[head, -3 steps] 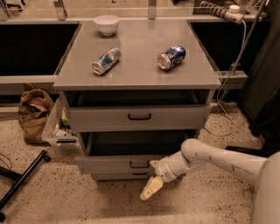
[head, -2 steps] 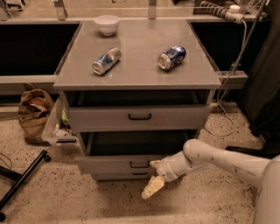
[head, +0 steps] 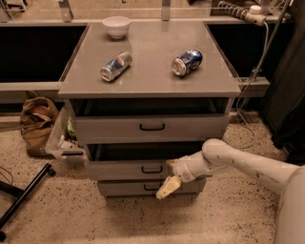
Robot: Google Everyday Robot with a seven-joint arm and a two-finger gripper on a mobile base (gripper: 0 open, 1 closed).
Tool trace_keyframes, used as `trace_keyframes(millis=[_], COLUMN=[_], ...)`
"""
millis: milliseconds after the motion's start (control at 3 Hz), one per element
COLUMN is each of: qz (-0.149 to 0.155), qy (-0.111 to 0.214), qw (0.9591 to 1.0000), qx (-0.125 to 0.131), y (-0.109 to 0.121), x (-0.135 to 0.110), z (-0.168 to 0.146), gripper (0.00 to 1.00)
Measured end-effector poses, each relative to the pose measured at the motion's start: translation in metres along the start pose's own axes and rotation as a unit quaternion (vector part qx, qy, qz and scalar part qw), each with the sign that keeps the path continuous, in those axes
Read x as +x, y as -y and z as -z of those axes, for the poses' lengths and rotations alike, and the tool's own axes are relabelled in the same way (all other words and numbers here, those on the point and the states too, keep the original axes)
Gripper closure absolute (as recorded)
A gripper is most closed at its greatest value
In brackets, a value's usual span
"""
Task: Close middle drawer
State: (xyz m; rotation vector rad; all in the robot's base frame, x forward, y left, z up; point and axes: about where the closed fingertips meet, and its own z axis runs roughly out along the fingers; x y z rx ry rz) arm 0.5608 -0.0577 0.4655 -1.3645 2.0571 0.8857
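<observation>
A white bowl (head: 116, 25) sat at the back of a grey cabinet top (head: 152, 83), a silver can (head: 116, 66) and a blue can (head: 187, 62) lay on their sides nearer the front, well apart, and a brown bag (head: 37, 124) slumped on the speckled floor (head: 71, 214) beside the cabinet.

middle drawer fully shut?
No, the middle drawer juts out with a dark gap above its front, and the hand hangs right at that front, right of centre.

Lab workroom: power strip (head: 240, 10), terrazzo floor (head: 71, 214), jaws low before the grey cabinet (head: 152, 71).
</observation>
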Motion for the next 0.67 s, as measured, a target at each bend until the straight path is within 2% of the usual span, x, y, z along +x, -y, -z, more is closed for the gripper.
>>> trace_keyframes(millis=[333, 667], qz=[0.018, 0.018], qy=[0.005, 0.005], qw=[0.9998, 0.9998], qx=[0.006, 0.006], y=[0.0177, 0.0177], x=[-0.0192, -0.0192], z=[-0.0018, -0.0018], gripper=[0.0, 0.0])
